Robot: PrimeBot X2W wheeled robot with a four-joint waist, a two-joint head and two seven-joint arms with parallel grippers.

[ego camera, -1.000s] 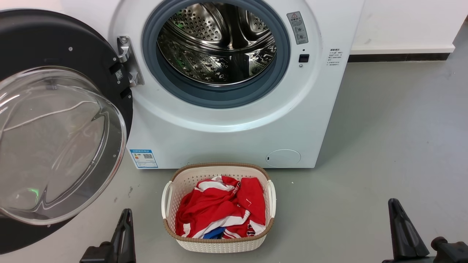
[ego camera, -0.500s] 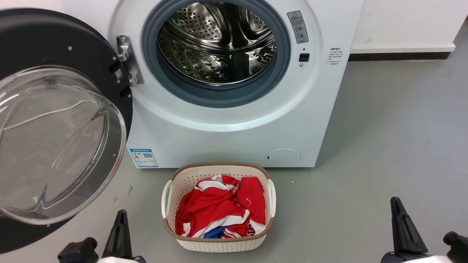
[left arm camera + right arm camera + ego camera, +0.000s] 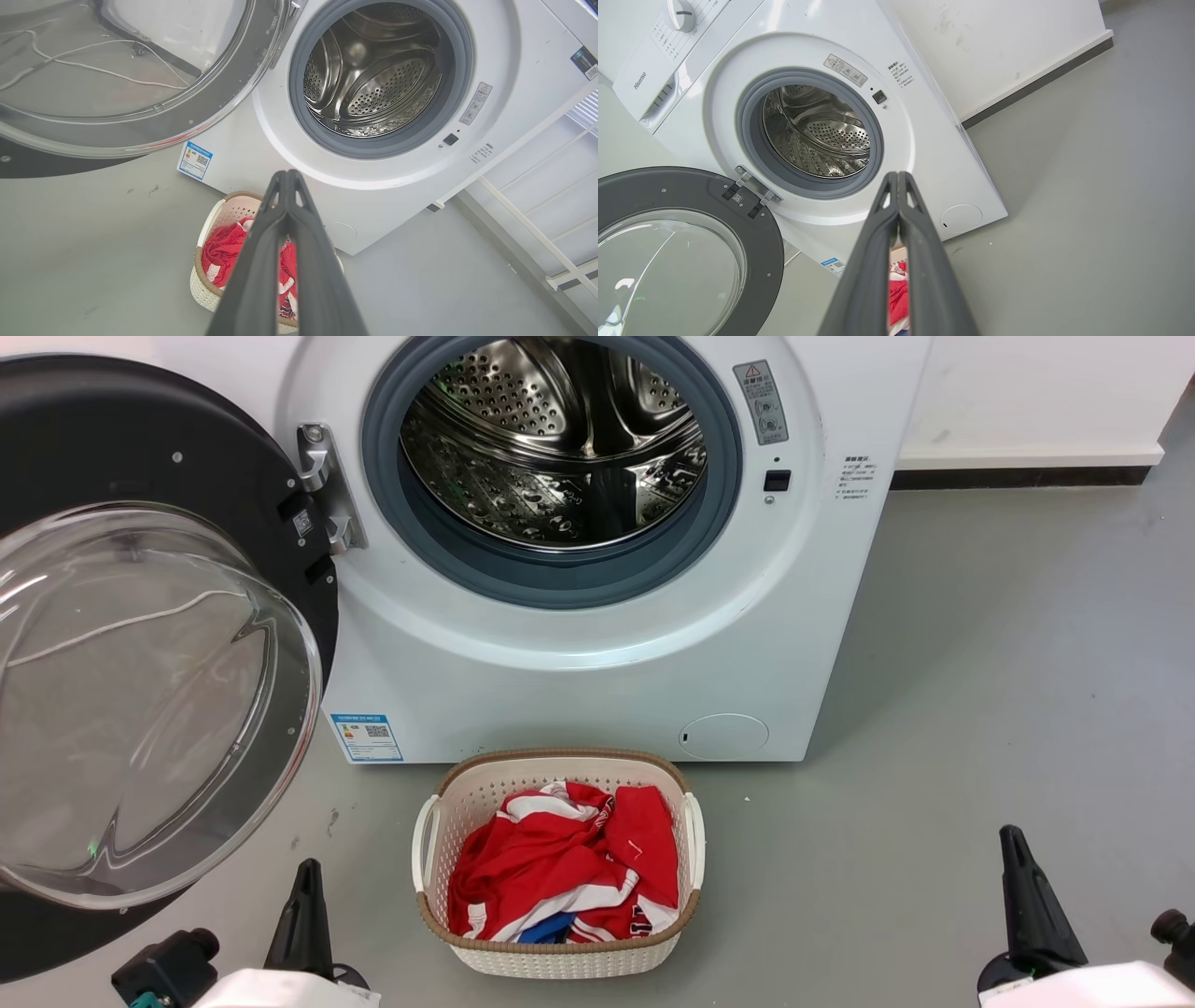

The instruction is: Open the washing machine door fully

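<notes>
The washing machine door (image 3: 159,691), a glossy black ring around a bulging clear glass bowl, stands swung wide open at the left of the opening, hung on a metal hinge (image 3: 327,490); the washing machine (image 3: 579,653) is a white front-loader; its perforated steel drum (image 3: 560,439) lies bare inside a grey rubber gasket (image 3: 560,581); a blue label (image 3: 367,739) and a round flap (image 3: 724,736) sit low on its front.

washing machine (image 3: 597,644) at back, washing machine door (image 3: 140,644) swung out on its left (hinge side), laundry basket (image 3: 557,957) on floor (image 3: 980,709) in front, clothes (image 3: 560,877) inside
</notes>
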